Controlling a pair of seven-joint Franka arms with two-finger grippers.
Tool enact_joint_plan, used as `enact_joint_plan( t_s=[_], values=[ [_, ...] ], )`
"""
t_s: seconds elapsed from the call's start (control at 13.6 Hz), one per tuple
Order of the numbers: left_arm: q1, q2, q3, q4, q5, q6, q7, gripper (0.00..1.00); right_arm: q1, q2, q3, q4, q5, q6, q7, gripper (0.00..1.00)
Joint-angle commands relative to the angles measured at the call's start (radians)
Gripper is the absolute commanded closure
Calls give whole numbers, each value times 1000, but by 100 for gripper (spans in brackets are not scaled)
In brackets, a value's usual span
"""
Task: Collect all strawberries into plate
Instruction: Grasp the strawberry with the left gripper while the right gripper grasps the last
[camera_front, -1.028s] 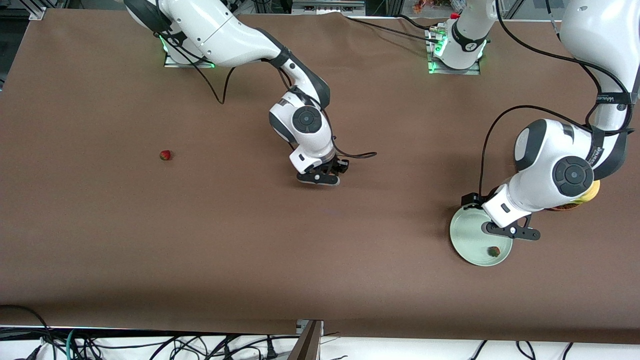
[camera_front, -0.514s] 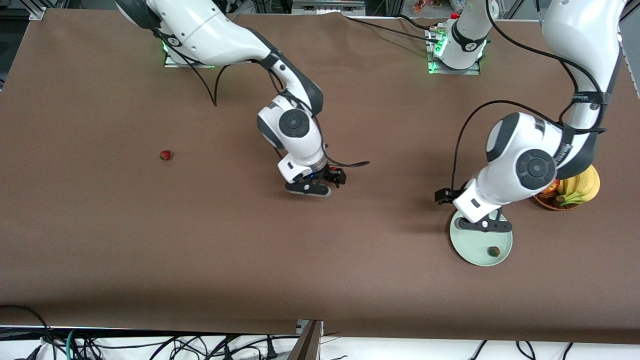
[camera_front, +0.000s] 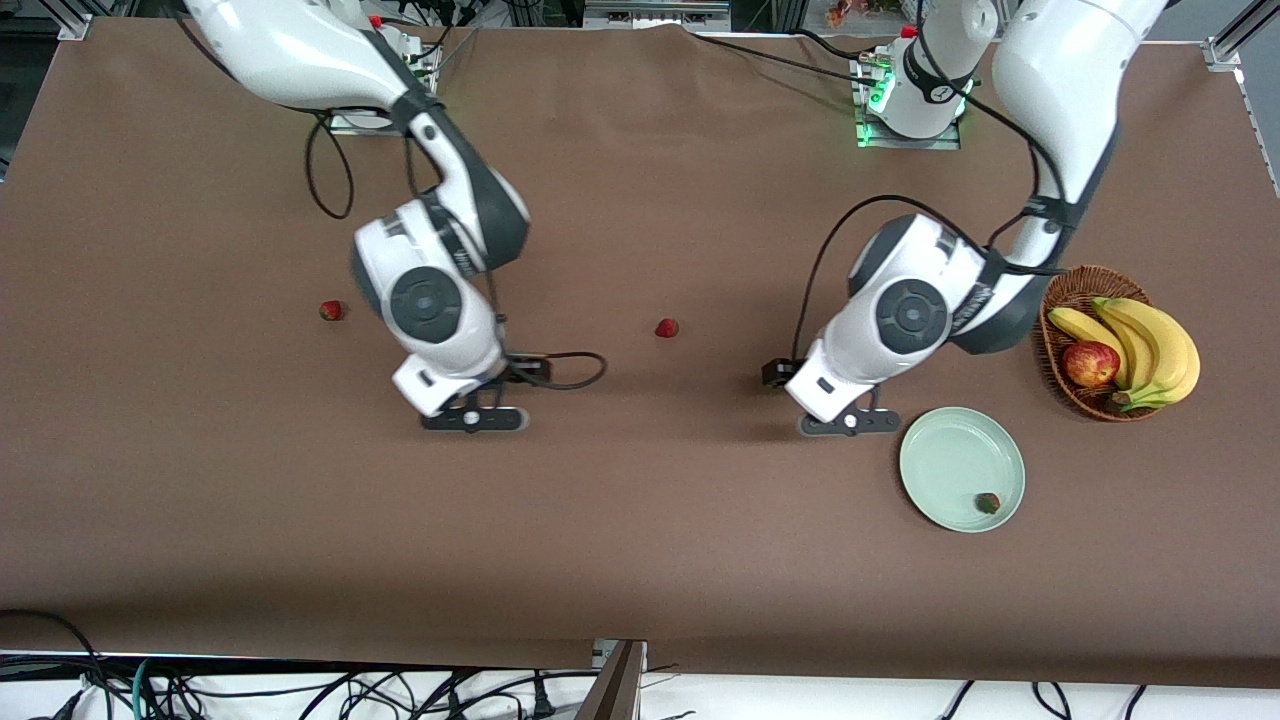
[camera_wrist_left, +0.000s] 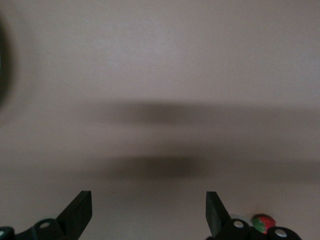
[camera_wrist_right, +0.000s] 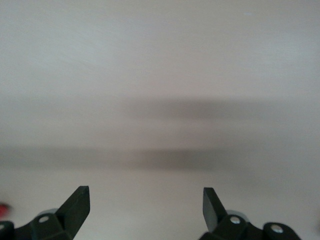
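One strawberry (camera_front: 988, 503) in plate (camera_front: 945, 455) | basket (camera_front: 1062, 292): bananas (camera_front: 1150, 340), apple (camera_front: 1090, 363) | both jaws released

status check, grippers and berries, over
Left gripper open, empty, over bare table beside plate. Right gripper open, empty. One strawberry in plate; two on table. Nothing blocking.

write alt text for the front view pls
One strawberry lies on the mint plate; two more sit on the brown table, one mid-table, one toward the right arm's end. Both the left gripper and the right gripper are open and empty.
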Motion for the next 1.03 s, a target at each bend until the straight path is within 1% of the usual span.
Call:
enact_joint_plan(
  t_s=[0.0, 0.22, 0.29, 0.37, 0.44, 0.59, 0.73, 0.95],
  values=[
    [-38, 33, 7, 18, -15, 31, -86, 0, -37, -65, -40, -83, -8, -79, -85, 0],
    [-112, 57, 11, 18, -1, 101, -219, 0, -51, -83, -99, -85, -7, -126, -93, 0],
    [-121, 65, 11, 18, 0, 117, -247, 0, -78, -85, -102, -89, -7, -126, -95, 0],
    [-139, 69, 11, 18, -1, 124, -282, 0, -109, -103, -102, -118, -8, -123, -96, 0],
    [-153, 76, 11, 18, 0, 126, -314, 0, -133, -130, -102, -173, -10, -101, -116, 0],
    [-196, 89, 14, 15, 0, 152, -367, 0, -184, -204, -102, -314, -5, -7, -211, 0],
    [-225, 114, 19, 13, 2, 180, -399, 0, -227, -259, -102, -454, -5, 102, -268, 0],
    [-281, 140, 52, 8, 3, 215, -434, 0, -276, -324, -102, -656, -5, 297, -332, 0]
  ],
)
